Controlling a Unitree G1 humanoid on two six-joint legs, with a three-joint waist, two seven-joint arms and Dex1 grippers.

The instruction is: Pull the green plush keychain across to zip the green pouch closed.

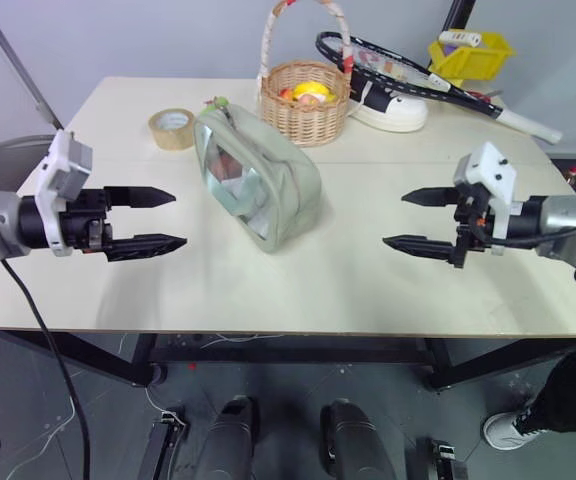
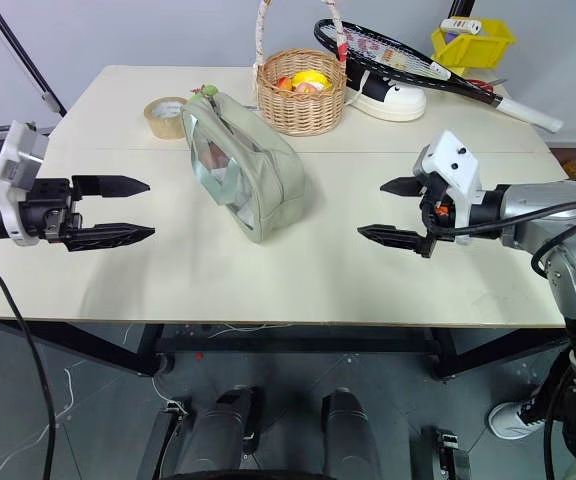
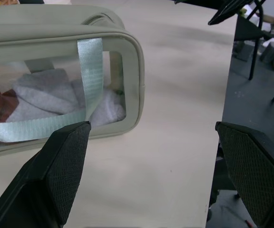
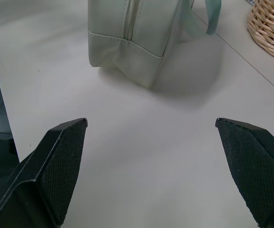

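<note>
**Keychain sits at the pouch's far end, beyond both tools**

The green pouch [image 1: 258,185] lies between the left tool [image 1: 153,220] and right tool [image 1: 420,220], long axis running away from them toward the basket [image 1: 305,100]; the green plush keychain [image 1: 216,102] sits at its far end — nearer the left tool. Both tools hover spread wide, empty, above the worktop [image 1: 368,280]; the right wrist view shows the zipper [image 4: 132,16] — the left shows the clear window.

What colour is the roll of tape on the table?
Tan-brown roll of tape, clearest in the left eye view.
</note>
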